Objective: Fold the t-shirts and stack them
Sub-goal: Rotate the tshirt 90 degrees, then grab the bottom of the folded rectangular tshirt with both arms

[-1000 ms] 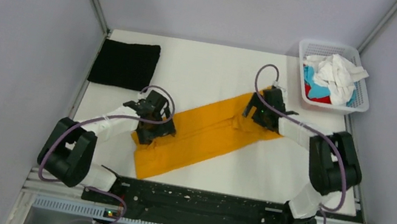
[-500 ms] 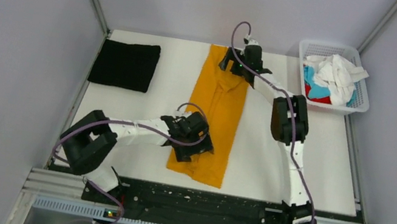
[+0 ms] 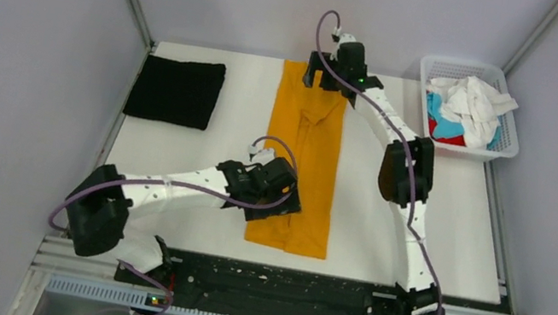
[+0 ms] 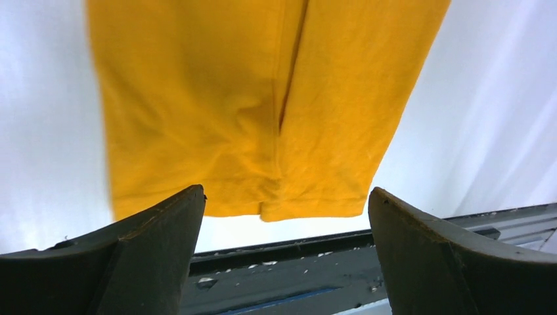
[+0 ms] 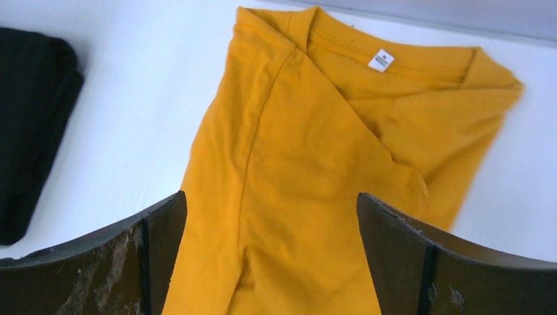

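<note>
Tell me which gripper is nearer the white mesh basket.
Right. The right gripper hangs over the orange shirt's collar end, level with the basket; the left gripper is over the hem end, much farther away.

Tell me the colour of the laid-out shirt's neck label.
White neck label on the mustard-orange shirt; clearest in right wrist view.

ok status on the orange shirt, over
Both open: left hand above hem, right hand above collar. Orange shirt flat, folded to a long strip. Nothing in the way.
</note>
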`<state>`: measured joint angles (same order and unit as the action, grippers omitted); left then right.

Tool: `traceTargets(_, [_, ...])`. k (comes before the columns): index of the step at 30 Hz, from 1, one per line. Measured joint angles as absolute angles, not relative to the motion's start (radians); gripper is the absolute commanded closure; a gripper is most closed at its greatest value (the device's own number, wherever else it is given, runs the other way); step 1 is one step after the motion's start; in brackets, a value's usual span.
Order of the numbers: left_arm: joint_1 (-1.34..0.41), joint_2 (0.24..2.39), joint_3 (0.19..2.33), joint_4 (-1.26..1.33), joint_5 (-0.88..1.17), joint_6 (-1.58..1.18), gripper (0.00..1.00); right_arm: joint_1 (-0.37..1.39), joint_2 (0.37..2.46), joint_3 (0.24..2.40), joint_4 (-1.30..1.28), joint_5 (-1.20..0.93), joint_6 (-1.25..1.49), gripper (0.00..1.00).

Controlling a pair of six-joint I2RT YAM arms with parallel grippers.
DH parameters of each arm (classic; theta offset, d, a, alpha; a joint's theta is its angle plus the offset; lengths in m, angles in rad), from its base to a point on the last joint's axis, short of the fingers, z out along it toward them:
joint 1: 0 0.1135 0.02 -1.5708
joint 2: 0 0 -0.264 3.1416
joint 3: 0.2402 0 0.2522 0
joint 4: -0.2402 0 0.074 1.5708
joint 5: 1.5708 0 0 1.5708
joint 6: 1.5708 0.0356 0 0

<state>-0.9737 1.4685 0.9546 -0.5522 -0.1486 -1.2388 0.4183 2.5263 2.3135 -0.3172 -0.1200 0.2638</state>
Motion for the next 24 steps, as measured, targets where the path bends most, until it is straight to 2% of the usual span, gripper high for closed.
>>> traceTargets(2, [-0.973, 1.404, 0.957, -0.608, -0.183, -1.201, 0.01, 0.418, 2.407, 2.215, -0.329, -0.115, 0.248, 0.01])
traceTargets(5, [-0.97, 1.336, 0.952, -0.675, -0.221, -1.155, 0.01, 0.419, 2.134, 1.93, -0.329, -0.103, 0.249, 0.01])
traceTargets(8, [-0.943, 1.294, 0.882, -0.697, -0.223, -1.107, 0.02, 0.43, 1.784, 1.544, -0.313, -0.065, 0.31, 0.02])
traceTargets(12, [-0.894, 1.288, 0.774, -0.692, -0.176, -1.061, 0.13, 0.506, 1.437, 1.098, -0.295, -0.009, 0.423, 0.05])
traceTargets(14, [-0.87, 1.288, 0.731, -0.69, -0.149, -1.039, 0.25, 0.578, 1.358, 0.934, -0.321, 0.004, 0.471, 0.08])
traceTargets(17, [-0.862, 1.292, 0.713, -0.675, -0.124, -1.016, 0.38, 0.67, 1.306, 0.768, -0.387, 0.011, 0.537, 0.1])
traceTargets(24, [-0.845, 1.313, 0.656, -0.562, -0.056, -0.995, 0.54, 0.746, 1.112, 0.614, -0.467, 0.013, 0.662, 0.18])
